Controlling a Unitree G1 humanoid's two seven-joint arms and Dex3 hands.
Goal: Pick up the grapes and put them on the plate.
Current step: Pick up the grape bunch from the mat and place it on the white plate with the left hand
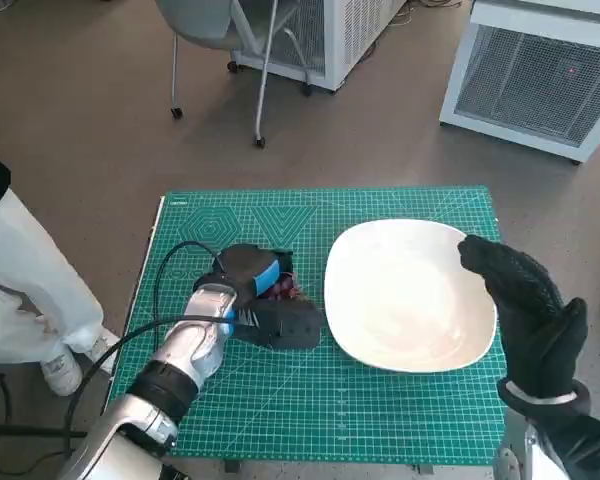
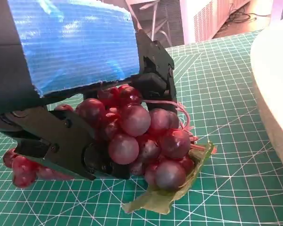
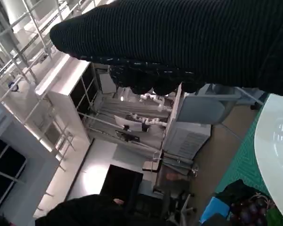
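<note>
Clearly, the left hand (image 1: 252, 283) had its black fingers (image 2: 68, 146) closed around the grapes (image 2: 132, 141), which lay on the green mat (image 1: 310, 410) just beside the white plate (image 1: 405, 295). The bunch looked soft and loose, likely to shed berries or sag if held by one edge, so a hold around its middle near the stem seemed wisest. The right hand (image 1: 530, 320) hovered by the plate's edge, fingers apart, holding nothing.
</note>
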